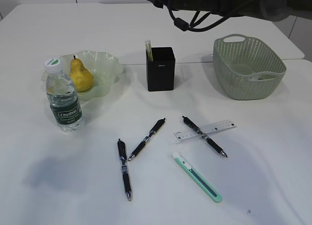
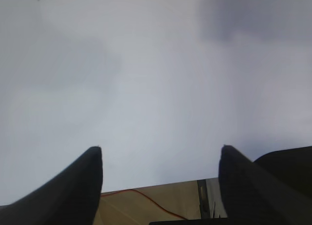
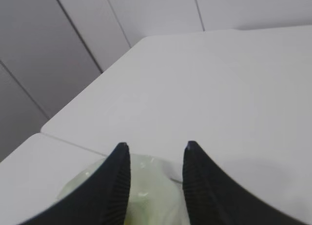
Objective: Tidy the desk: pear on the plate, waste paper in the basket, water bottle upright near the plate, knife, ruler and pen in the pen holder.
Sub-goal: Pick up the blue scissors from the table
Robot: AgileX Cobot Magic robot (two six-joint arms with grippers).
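**White tabletop half tidied, writing things still loose**

White tabletop (image 1: pixel 273 186) carries a job partly done. The pear (image 1: pixel 81 75) sits in the pale green plate (image 1: pixel 109 64) toward the far left, and the water bottle (image 1: pixel 64 99) stands upright just beside the plate, on its near side. The black pen holder (image 1: pixel 161 71) stands at the middle of the far half with one pale item already poking out of it. The green basket (image 1: pixel 248 66) sits toward the far right; whether any paper lies inside cannot be told.

Loose near the front edge are three pens: one (image 1: pixel 124 169) left of centre, one (image 1: pixel 147 138) slanting beside it, and one (image 1: pixel 204 136) lying across the clear ruler (image 1: pixel 204 131). The green knife (image 1: pixel 197 176) lies nearest the front edge.

The left tool (image 2: pixel 161 159) shows its two dark fingers spread wide with nothing between them, over bare surface. The right tool (image 3: pixel 155 154) has its fingers parted by a narrower gap, also empty; a pale green thing shows blurred below them, too unclear to name. In the exterior view only a dark arm with cables (image 1: pixel 195 12) crosses the top.

Likely trouble lies with the crossed pen and ruler: lifting the flat ruler first could roll the pen away, and a thin ruler flush on the surface may slip from the fingers. The holder is narrow and light, so an off-centre drop could tip it. A low pass on the left could also knock the bottle over.
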